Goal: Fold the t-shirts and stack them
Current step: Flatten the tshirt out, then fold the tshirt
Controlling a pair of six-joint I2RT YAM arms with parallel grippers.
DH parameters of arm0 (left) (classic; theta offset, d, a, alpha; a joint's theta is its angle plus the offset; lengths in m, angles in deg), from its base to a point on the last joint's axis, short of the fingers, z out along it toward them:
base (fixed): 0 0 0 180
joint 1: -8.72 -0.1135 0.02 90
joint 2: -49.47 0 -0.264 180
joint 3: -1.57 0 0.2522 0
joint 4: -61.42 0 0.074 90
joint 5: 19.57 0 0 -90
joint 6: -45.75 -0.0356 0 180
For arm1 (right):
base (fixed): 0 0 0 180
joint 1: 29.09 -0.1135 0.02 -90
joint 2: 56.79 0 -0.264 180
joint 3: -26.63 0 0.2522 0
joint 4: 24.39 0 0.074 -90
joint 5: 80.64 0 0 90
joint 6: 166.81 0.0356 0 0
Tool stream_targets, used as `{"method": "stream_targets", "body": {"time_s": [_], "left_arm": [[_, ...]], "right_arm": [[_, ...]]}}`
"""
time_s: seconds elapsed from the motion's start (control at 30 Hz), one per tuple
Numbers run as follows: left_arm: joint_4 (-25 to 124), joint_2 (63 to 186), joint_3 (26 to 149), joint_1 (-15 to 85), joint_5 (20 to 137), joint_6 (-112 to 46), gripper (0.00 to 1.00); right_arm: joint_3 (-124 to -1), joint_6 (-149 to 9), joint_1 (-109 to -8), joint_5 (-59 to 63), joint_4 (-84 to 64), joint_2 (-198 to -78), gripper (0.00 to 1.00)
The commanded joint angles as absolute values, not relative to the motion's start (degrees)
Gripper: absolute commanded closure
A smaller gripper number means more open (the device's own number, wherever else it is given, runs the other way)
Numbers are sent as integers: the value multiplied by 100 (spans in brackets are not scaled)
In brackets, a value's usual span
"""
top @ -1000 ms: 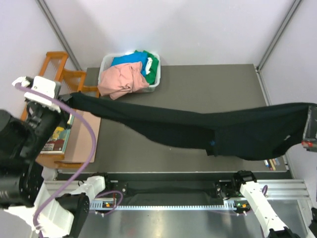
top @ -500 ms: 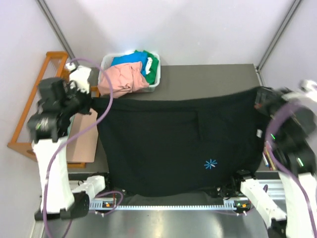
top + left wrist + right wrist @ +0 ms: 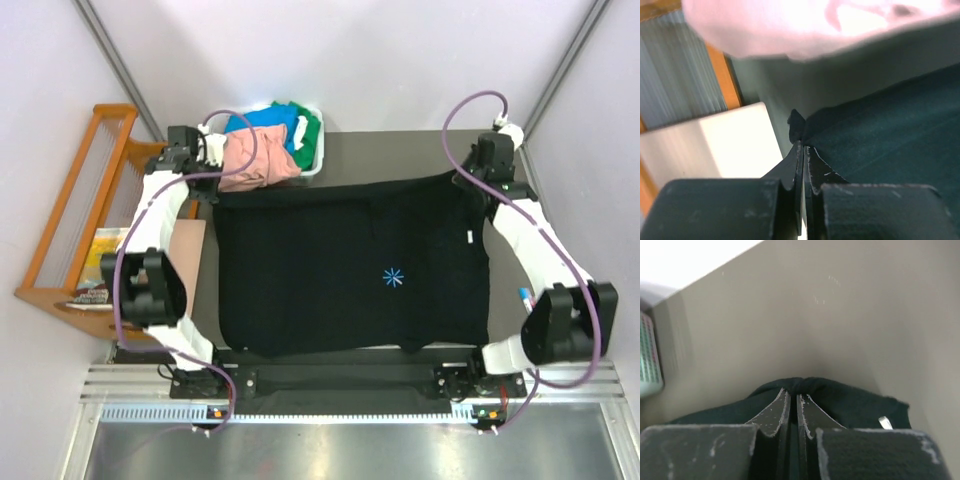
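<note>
Tabletop, dark grey and matte, seen whole from overhead only; from the right wrist, just a bare, faintly scuffed slope of the same tabletop.

Spread out over most of it, black t-shirt: soft dull cloth, roughly square, near hem at the table's front edge, far corners drawn out to either side. Full outline and light-blue starburst mark, right of centre, visible from overhead only; a mere corner in each wrist view.

Off the left edge, wooden rack, orange, slatted, angular.

At the table's far left corner, white plastic bin, rounded rim, heaped with crumpled salmon-pink t-shirt, blue t-shirt and green t-shirt. From the left wrist, salmon-pink t-shirt reduced to a pale blur along the top.

At the shirt's far left corner, left gripper; up close, dark scratched fingers pressed together, pinching a small peak of the black t-shirt.

At the far right corner, right gripper; up close, fingers likewise squeezed onto a bunched fold of the black t-shirt.

Smallest, white tag near the shirt's right edge, glimpsed also from the right wrist.
</note>
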State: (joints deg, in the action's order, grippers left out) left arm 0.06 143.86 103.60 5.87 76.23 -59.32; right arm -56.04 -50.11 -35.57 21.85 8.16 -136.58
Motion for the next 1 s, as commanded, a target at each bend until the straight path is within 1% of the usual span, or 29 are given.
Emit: {"method": "stream_targets", "body": {"time_s": [0.0,0.03,0.13,0.23,0.3,0.4,0.57,0.7,0.97], "left_arm": [[424,15140,11191,643,7131,-5893,100],[311,15446,11427,652,7122,-5902,100],[213,15843,11718,679,7113,-5876,100],[125,15942,11807,723,7226,-5849,100],[-76,15898,11772,784,7271,-5849,100],[-270,15609,11483,846,7402,-5911,100],[-183,14669,10552,855,7552,-6060,100],[-165,14281,10304,855,7500,-6095,100],[-393,14008,10085,855,7728,-6060,100]], "right_arm": [[-6323,-4764,-3174,1965,27,-14072,100],[-6377,-4737,-3138,1921,44,-14177,100],[-6588,-4675,-3015,1780,141,-14476,100],[-6545,-4632,-2980,1674,229,-14547,100],[-6265,-4553,-2971,1595,238,-14416,100],[-5737,-4386,-2971,1464,221,-14135,100],[-4876,-4297,-2979,1340,124,-13669,100],[-4743,-4350,-2962,1454,238,-13659,100],[-4400,-4289,-2962,1463,387,-13335,100]]}}
